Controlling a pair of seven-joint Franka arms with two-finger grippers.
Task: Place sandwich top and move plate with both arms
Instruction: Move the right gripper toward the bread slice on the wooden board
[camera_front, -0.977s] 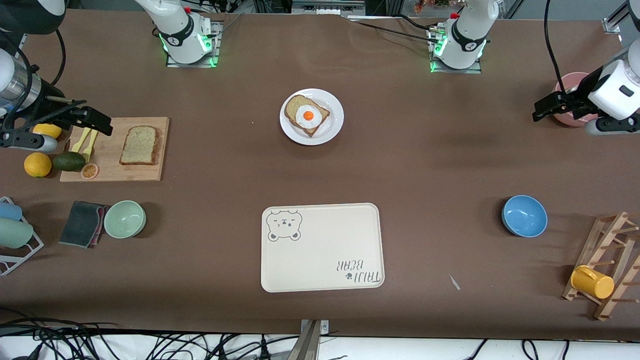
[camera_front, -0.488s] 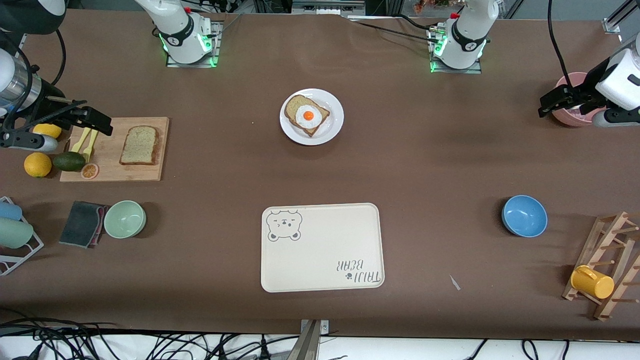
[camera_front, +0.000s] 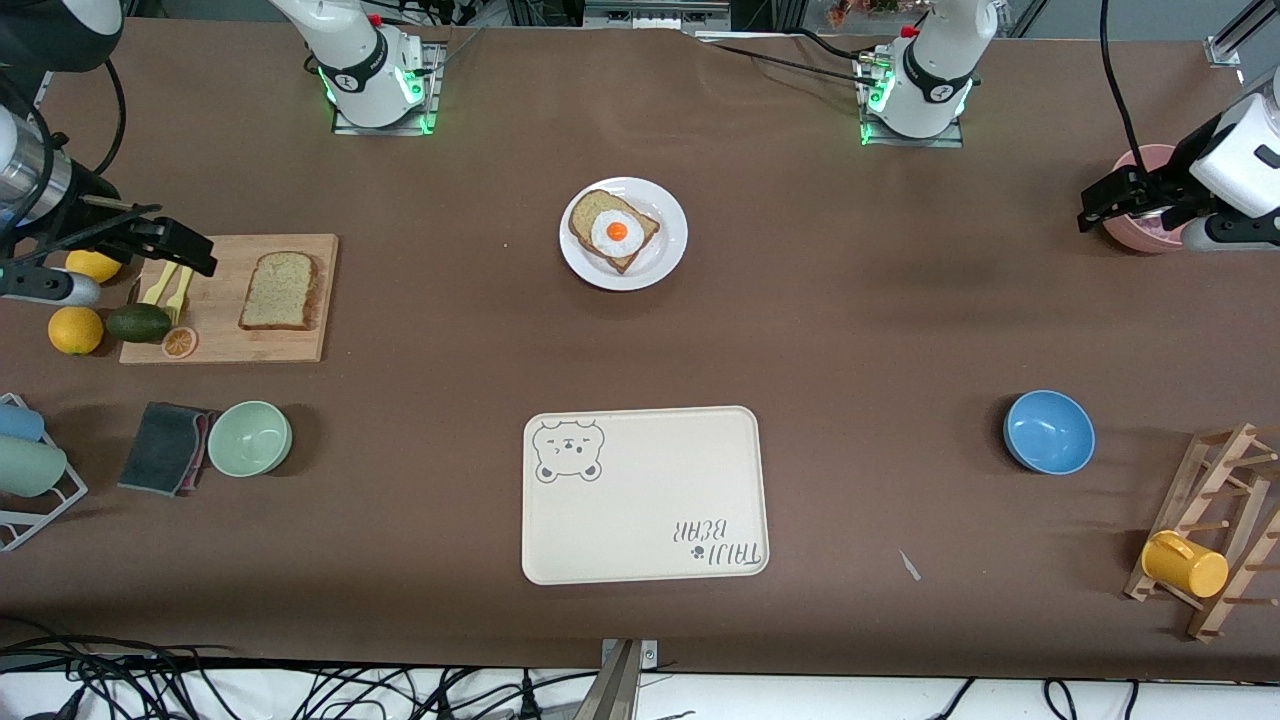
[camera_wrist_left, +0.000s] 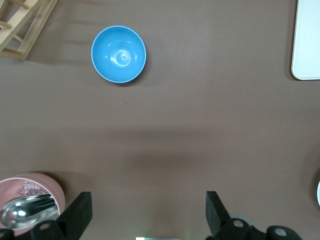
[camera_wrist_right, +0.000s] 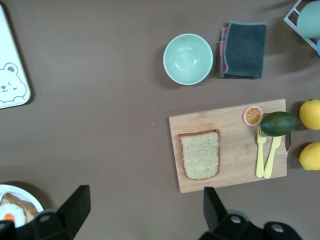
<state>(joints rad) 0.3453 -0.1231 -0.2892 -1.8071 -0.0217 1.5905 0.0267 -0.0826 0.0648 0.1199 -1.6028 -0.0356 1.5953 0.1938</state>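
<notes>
The sandwich top (camera_front: 280, 290), a tan speckled slice, lies on a wooden board (camera_front: 300, 345) toward the right arm's end of the table; it also shows in the right wrist view (camera_wrist_right: 200, 154). The white plate (camera_front: 662, 262) holds a bread slice with a fried egg (camera_front: 612, 230); its rim shows in the right wrist view (camera_wrist_right: 17, 192). My right gripper (camera_front: 195, 252) hovers open and empty over the board's end, by the yellow forks (camera_front: 170, 285); its own view (camera_wrist_right: 146, 197) shows bare table between its fingers. My left gripper (camera_front: 1095, 208) is open and empty beside a pink bowl (camera_front: 1140, 235), over bare table (camera_wrist_left: 148, 200).
An avocado (camera_front: 138, 322) and an orange slice (camera_front: 179, 342) sit on the board, lemons by it. A green bowl (camera_front: 250, 438) and dark cloth (camera_front: 165, 446) lie nearer the camera. A cream bear tray (camera_front: 645, 495), a blue bowl (camera_front: 1048, 432) and a wooden rack with a yellow mug (camera_front: 1185, 565) are also there.
My left gripper has drawn back a little toward the left arm's end of the table, beside the pink bowl. My right gripper has shifted slightly toward the right arm's end.
</notes>
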